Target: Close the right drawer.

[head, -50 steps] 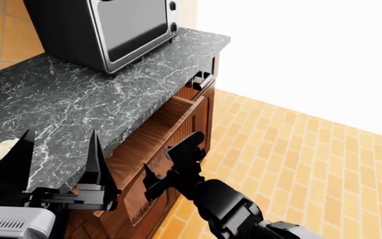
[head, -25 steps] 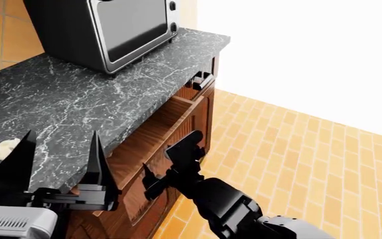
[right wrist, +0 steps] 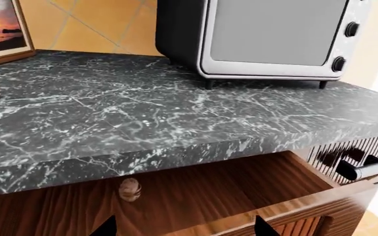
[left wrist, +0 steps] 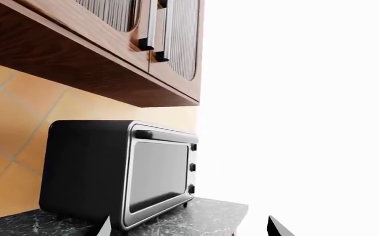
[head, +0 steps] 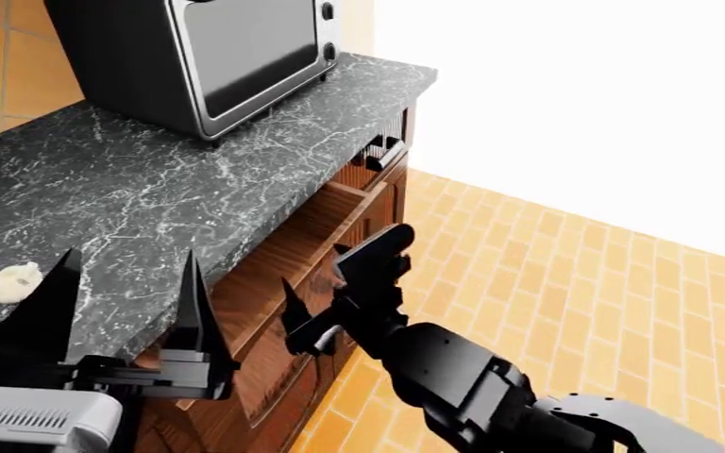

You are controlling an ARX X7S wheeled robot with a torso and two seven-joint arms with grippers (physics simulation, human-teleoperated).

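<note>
Right drawer (head: pixel 290 260) of reddish-brown grained wood stands partly open beneath the dark marble countertop (head: pixel 148 179), its interior floor exposed between plank sides. In the right wrist view the drawer (right wrist: pixel 196 196) fills the lower frame under the counter edge (right wrist: pixel 143 118), and a small round pale object (right wrist: pixel 129 189) lies inside it toward the back. The right gripper (head: pixel 337 293) sits at the drawer's panelled front, its black fingers spread apart with nothing between them; whether a finger touches the wood cannot be told. The left gripper (head: pixel 124 311) hovers above the near counter edge, jaws wide apart and empty; only its two fingertips show at the lower margin of the left wrist view. A black toaster oven (head: pixel 199 57) with a glass door and side knobs stands at the back of the counter, well apart from both grippers. A small pale lump (head: pixel 18 280) rests on the counter near the left gripper. A framed picture (right wrist: pixel 2 32) leans against the tiled wall. Upper cabinet doors (left wrist: pixel 143 29) with upright handles hang above the oven. A neighbouring slatted front with a silver bar handle (right wrist: pixel 360 169) lies just beside the drawer.
</note>
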